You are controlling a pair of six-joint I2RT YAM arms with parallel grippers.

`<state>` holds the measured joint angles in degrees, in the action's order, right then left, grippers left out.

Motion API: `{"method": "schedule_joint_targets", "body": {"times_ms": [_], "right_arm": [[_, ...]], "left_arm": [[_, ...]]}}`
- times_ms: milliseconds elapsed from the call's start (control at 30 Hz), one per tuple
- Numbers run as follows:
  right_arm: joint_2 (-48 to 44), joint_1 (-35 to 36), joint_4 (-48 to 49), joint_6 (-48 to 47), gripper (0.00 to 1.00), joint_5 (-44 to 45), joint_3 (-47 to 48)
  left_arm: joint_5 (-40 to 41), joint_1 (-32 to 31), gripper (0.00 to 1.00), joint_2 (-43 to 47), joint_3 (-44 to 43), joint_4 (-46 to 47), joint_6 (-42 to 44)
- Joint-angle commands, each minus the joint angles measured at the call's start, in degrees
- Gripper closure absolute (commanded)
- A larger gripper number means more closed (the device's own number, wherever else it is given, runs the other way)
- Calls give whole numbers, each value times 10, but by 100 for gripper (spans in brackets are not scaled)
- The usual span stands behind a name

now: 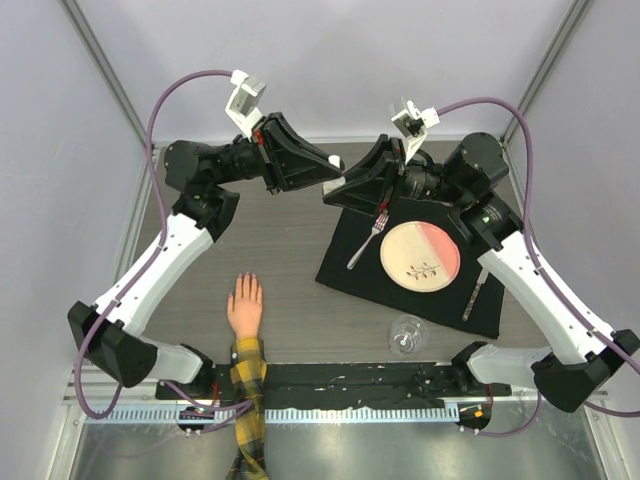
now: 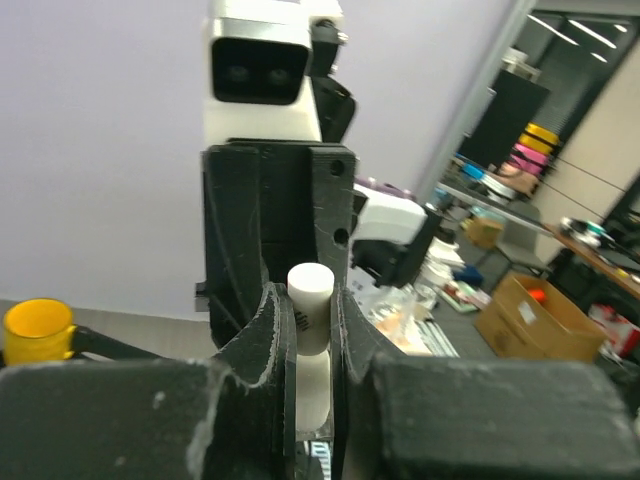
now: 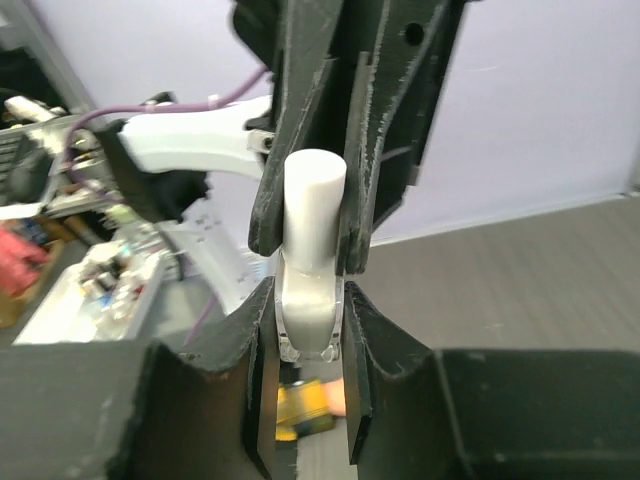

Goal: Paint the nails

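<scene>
The step in hand is opening the polish, and no painting has begun. High over the far middle of the table, the left gripper (image 1: 330, 165) and the right gripper (image 1: 347, 190) meet tip to tip on one small bottle (image 3: 310, 305). In the right wrist view, the right jaws are closed narrow on the bottle's glassy lower body. The left jaws are pinched on its cap (image 3: 315, 200), a smooth, matte white cylinder with a flat top. Both grips look firm, with the black finger pads pressed flush against the sides.

The next move probably calls for one arm to hold the body steady while the other twists the cap and draws it straight out. A brush presumably hangs under the cap, though none shows. The polish then has to travel a long way to the fake hand (image 1: 245, 308), which lies flat at the near left, well apart from both grippers. Its fingers point toward the far side, and a yellow-and-black plaid sleeve (image 1: 248, 385) trails off the near edge. The nails (image 1: 244, 282) at the fingertips are too small to make out from above, so each stroke will need a fine, light touch on soft, rubbery-looking skin.

To the right, a black mat (image 1: 345, 275) holds a glossy pink-and-cream plate (image 1: 420, 252), a metal fork (image 1: 367, 243) and a knife (image 1: 475, 293). A clear glass (image 1: 407, 333) stands at the mat's near edge.
</scene>
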<state>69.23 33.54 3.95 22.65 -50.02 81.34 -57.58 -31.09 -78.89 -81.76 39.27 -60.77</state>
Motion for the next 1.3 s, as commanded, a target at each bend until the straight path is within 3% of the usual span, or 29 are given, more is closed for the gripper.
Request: {"method": "schedule_joint_targets", "body": {"times_ms": [0,100,167,200,333,367,400,467,567,600,700,733,867,933,967,1067,1267], "right_arm": [[6,2,101,35,100,-45,51],[-4,0,43,-6,100,-25,59],[-15,1,11,-44,100,3,52],[-25,1,-15,-79,100,17,37],[-42,0,-69,-112,100,51,8],[-47,0,-85,-124,100,67,-7],[-52,0,-95,-139,100,71,-14],[-62,0,-120,-185,100,91,-42],[-68,0,-135,-210,100,109,-64],[-70,1,-135,-212,100,128,-70],[-74,4,-138,-212,100,202,-92],[-74,7,-140,-212,100,218,-97],[-85,31,-106,-223,100,312,-151],[-89,40,-100,-223,100,347,-159],[-89,49,-99,-223,100,353,-164],[-90,65,-104,-246,100,371,-164],[-119,76,-91,-236,100,383,-177]], "left_arm": [[-137,-22,100,-35,-18,49,-107],[-120,-22,100,-47,-38,22,-99],[-115,-22,91,-45,-53,-23,-66],[-114,-19,73,-39,-52,-34,-48],[-78,4,44,8,-49,-163,60],[-75,10,24,36,-46,-196,98],[-69,23,13,51,-41,-213,116],[-67,33,5,99,-17,-257,190],[4,38,5,147,-14,-408,295],[92,38,7,158,-11,-447,344],[209,37,14,193,5,-510,361],[281,35,17,202,27,-510,346],[443,-15,39,212,73,-493,351],[527,-111,40,204,77,-498,424],[626,-181,39,202,80,-491,448],[748,-255,45,186,99,-449,478],[832,-324,50,160,118,-373,486]]}}
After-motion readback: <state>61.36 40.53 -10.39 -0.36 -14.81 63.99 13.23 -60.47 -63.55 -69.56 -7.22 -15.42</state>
